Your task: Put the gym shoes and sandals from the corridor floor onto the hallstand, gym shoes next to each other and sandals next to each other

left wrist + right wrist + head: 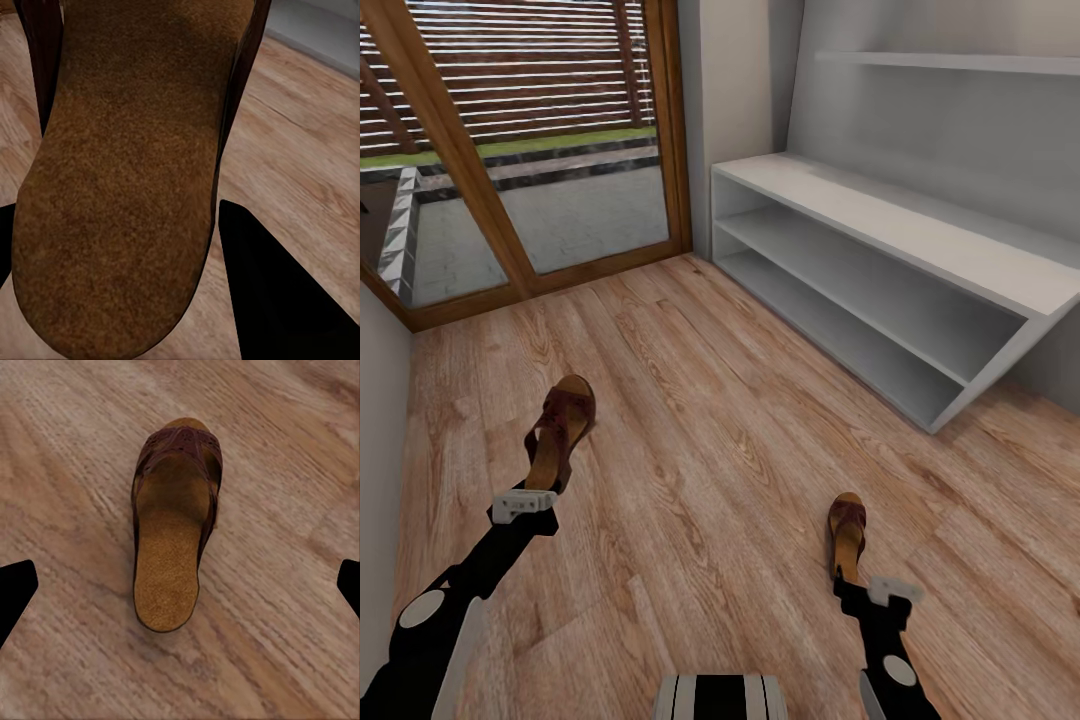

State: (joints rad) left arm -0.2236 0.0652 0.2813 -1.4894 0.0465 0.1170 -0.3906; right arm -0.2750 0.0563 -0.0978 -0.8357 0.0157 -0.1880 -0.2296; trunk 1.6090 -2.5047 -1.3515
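Observation:
Two dark brown sandals are in sight; the gym shoes are out of view. The left sandal (565, 425) points toward the glass door with its heel at my left gripper (525, 503). Up close, its tan footbed (127, 172) sits between the black fingers (285, 300), which press in on the heel, so the left gripper (112, 225) is shut on it. The right sandal (848, 532) lies flat on the plank floor (700, 450), just ahead of my open right gripper (872, 592). That sandal (174, 540) is centred between widely spread fingertips (15, 585). The white-grey hallstand (920, 250) stands at the right.
A wood-framed glass door (530, 130) closes the far end of the corridor. A pale wall (375, 450) runs close along the left. The hallstand's two tiers (860, 300) and its high shelf (960, 62) hold nothing. Open floor lies between the sandals and the rack.

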